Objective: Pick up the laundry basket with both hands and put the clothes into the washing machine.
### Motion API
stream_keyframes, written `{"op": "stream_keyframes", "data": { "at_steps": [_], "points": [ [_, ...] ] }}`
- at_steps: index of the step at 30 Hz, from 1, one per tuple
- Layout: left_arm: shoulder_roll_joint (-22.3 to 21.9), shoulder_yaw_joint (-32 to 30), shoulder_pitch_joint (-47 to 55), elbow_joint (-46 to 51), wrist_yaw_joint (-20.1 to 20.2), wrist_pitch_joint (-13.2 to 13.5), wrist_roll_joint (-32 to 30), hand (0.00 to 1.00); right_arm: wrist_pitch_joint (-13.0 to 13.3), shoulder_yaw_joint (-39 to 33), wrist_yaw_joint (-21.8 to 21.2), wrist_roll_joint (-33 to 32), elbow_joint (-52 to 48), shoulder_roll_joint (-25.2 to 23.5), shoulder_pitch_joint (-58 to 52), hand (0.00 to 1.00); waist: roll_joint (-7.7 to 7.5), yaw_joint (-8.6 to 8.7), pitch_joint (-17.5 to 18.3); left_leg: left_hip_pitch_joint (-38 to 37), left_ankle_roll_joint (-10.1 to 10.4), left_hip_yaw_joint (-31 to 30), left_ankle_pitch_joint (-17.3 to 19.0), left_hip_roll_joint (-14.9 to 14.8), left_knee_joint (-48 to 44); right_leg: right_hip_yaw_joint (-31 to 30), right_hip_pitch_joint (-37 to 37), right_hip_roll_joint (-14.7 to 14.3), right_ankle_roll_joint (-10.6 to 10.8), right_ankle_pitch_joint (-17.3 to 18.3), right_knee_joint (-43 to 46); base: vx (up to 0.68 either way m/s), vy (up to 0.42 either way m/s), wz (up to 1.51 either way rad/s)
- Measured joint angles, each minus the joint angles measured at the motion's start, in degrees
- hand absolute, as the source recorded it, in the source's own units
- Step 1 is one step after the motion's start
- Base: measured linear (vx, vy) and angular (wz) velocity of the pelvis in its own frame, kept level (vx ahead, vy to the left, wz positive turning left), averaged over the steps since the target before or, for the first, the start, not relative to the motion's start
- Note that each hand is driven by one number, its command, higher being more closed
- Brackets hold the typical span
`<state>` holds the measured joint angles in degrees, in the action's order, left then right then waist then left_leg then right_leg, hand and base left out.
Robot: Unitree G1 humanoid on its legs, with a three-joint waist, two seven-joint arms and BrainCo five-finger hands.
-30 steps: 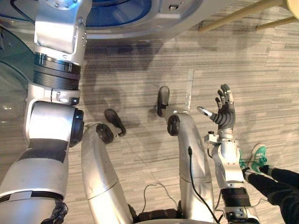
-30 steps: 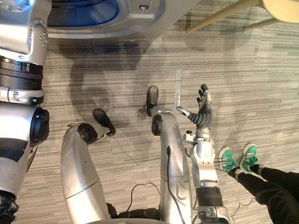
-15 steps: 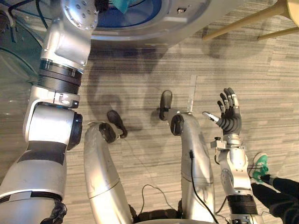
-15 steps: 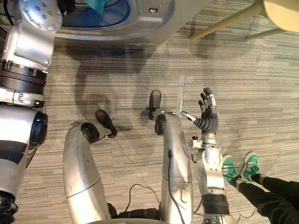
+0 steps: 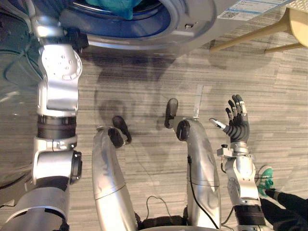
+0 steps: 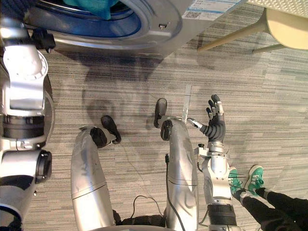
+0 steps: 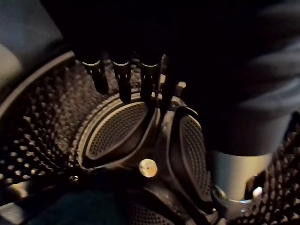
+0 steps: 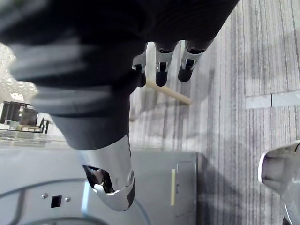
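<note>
left hand (image 7: 123, 80) deep inside silver front-loading washing machine (image 5: 192, 26), fingers straight, empty, likely depositing teal cloth (image 5: 118, 6); right hand (image 5: 237, 127) spread, idle, clear.

Teal cloth (image 6: 94, 7) crowds the washing machine (image 6: 159, 33) mouth, a chair (image 6: 284, 26) to its right

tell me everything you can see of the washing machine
The washing machine is a silver-grey front loader standing on the striped floor, at the top of the head views. Its round mouth is open and ringed in blue, with a small latch slot beside it and a printed label on the front. A teal cloth lies in the mouth. The left hand, fingers straight, is inside the perforated metal drum.
</note>
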<state>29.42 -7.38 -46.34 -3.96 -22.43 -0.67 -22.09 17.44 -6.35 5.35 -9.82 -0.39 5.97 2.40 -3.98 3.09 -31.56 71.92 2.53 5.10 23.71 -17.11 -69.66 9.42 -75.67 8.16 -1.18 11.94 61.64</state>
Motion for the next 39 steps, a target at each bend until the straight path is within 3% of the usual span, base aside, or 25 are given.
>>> {"op": "stream_keyframes", "data": {
  "at_steps": [6, 10, 16, 19, 20, 21, 22, 25, 27, 30, 33, 37, 39],
  "points": [
    [-0.1, 0.2, 0.5, -0.6, 4.9, 0.0, 0.1, 0.00, -0.6, -0.4, 0.0, 1.5, 0.0, 0.0, 0.1, 0.00, 0.00, -1.06, 0.0, -0.6, 0.6, -0.5, -2.1, 0.3, 3.3, 1.3, 1.1, 0.0, -0.4, -0.2, -2.5, -0.07, -0.041, 0.09],
    [-2.7, 0.1, 2.1, -0.9, 4.7, 0.1, 1.6, 0.00, -0.6, -0.4, 0.8, 1.8, 0.0, -0.1, 0.1, 0.00, 0.09, -1.29, 0.0, -1.6, 1.0, -1.1, -2.5, 0.2, 3.8, 1.9, 2.3, -0.1, -0.7, -0.2, -2.6, -0.02, -0.016, 0.02],
    [-21.6, 1.9, 20.6, -1.5, 4.7, 4.3, 11.5, 0.00, -2.4, -0.3, 2.3, 3.6, 3.1, -1.7, -0.1, 0.00, 0.41, -2.54, 0.2, -12.3, 1.2, -0.3, -2.6, 1.1, 8.0, 1.8, 12.2, 0.1, -0.2, 1.3, -4.9, -0.02, -0.033, 0.08],
    [-26.6, 6.4, 34.1, -4.0, 6.8, 8.5, 21.7, 0.00, -3.0, -0.4, 3.6, 3.7, 7.0, -1.8, -1.4, 0.00, 0.94, -4.06, 0.6, -23.6, 1.8, 1.2, -3.2, 2.1, 14.7, 2.0, 22.7, 0.1, 0.0, 1.4, -9.9, 0.00, -0.079, 0.09],
    [-26.8, 6.6, 34.9, -4.3, 7.2, 8.8, 22.5, 0.00, -3.1, -0.4, 3.6, 3.8, 7.4, -1.7, -1.6, 0.00, 1.05, -4.09, 0.6, -24.6, 1.8, 1.4, -3.2, 2.2, 15.3, 2.2, 23.7, 0.1, 0.0, 1.4, -10.5, 0.03, -0.053, 0.17],
    [-27.6, 7.4, 38.5, -6.9, 8.1, 9.8, 24.4, 0.00, -3.4, -0.5, 3.8, 3.8, 9.5, -1.5, -2.6, 0.00, 2.30, -4.11, 2.2, -27.8, 2.1, 1.4, -3.6, 2.3, 18.1, 3.6, 27.7, 0.0, 0.1, 1.4, -13.3, 0.05, -0.025, 0.27],
    [-28.2, 7.7, 41.8, -9.8, 9.3, 10.1, 26.0, 0.00, -4.2, -0.5, 4.5, 3.9, 11.7, -1.5, -4.4, 0.00, 2.76, -4.17, 6.0, -30.3, 2.0, 2.0, -5.2, 2.5, 21.6, 4.2, 30.1, 0.1, 0.4, 0.7, -16.0, 0.09, -0.035, 0.28],
    [-28.2, 7.8, 46.6, -14.4, 11.3, 10.2, 27.7, 0.00, -4.5, -0.3, 4.6, 4.3, 14.5, -1.7, -7.4, 0.00, 3.50, -4.61, 8.9, -39.4, 2.6, 3.6, -7.4, 3.3, 28.8, 4.4, 38.1, -0.1, 0.1, -0.3, -21.5, 0.19, -0.035, 0.06],
    [-28.2, 7.3, 50.3, -20.0, 13.2, 10.1, 28.2, 0.00, -5.2, -0.3, 4.5, 4.7, 19.2, -1.6, -9.7, 0.00, 4.37, -4.91, 13.6, -45.8, 2.8, 5.3, -9.2, 3.6, 35.6, 4.3, 43.6, -0.9, 0.4, -1.9, -27.3, 0.21, -0.018, -0.12],
    [-28.0, 6.5, 51.1, -27.6, 15.0, 10.0, 28.1, 0.00, -6.5, -0.5, 4.4, 4.7, 25.4, -2.3, -10.7, 0.00, 4.58, -5.38, 17.2, -52.6, 3.3, 7.5, -11.1, 3.9, 42.8, 3.8, 49.2, -2.2, 0.7, -3.8, -33.7, 0.21, 0.018, -0.20],
    [-28.0, 5.0, 51.1, -37.1, 16.4, 9.9, 26.5, 0.00, -6.8, -0.9, 3.9, 4.7, 34.5, -2.2, -10.9, 0.00, 4.81, -4.32, 21.9, -60.0, 3.5, 9.1, -14.7, 5.5, 53.2, 3.5, 55.5, -3.3, 1.6, -6.5, -42.3, 0.18, 0.037, -0.08],
    [-27.2, 4.4, 51.5, -42.1, 17.4, 9.6, 23.5, 0.00, -7.3, -3.3, 3.1, 4.7, 41.6, -2.0, -10.6, 0.00, 5.85, -3.76, 23.4, -66.2, 3.8, 10.2, -16.3, 6.0, 58.9, 2.2, 61.5, -5.0, 2.0, -9.6, -49.7, 0.15, 0.053, -0.23],
    [-26.7, 3.6, 51.6, -43.7, 17.3, 9.6, 23.6, 0.00, -7.7, -3.6, 2.7, 4.6, 44.7, -1.5, -10.0, 0.00, 5.61, -4.01, 23.6, -67.9, 3.8, 9.5, -16.3, 6.9, 58.4, -0.5, 62.6, -5.6, 2.4, -10.5, -51.0, 0.10, 0.054, -0.57]
  ]
}}
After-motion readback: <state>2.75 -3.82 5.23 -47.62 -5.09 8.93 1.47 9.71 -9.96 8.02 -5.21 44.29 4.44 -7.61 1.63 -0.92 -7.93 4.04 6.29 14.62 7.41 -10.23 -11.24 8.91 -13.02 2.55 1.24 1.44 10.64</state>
